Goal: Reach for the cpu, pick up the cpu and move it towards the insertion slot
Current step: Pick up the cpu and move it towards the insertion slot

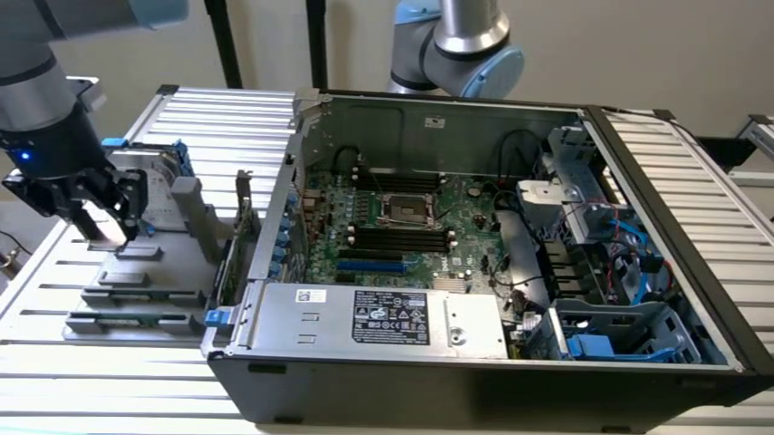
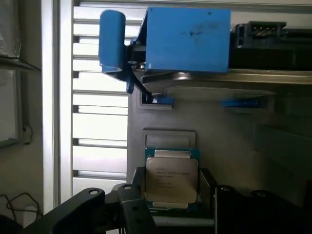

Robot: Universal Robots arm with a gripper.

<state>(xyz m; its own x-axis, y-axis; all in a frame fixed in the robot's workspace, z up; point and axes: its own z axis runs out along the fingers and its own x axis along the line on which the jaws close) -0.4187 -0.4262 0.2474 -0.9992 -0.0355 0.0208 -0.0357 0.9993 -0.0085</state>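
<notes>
Slippage is the risk: fingers point(image 2: 134, 212) grip the cpu point(image 2: 171, 176) by its sides, held up clear of its grey fixture point(image 1: 133, 272) and well apart from the insertion slot point(image 1: 405, 210), so an off-centre squeeze could tilt it.

Slatted metal table point(image 1: 72, 381), open computer case point(image 1: 484, 390), grey parts holder point(image 1: 158, 272)

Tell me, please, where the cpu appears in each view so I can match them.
Exterior view: the cpu seems to be the pale patch at the gripper, at the exterior view's left, outside the computer case.
Wrist view: the cpu is held label-up, near the camera.
Shared landmark: the blue-bracketed hard drive behind it.
</notes>
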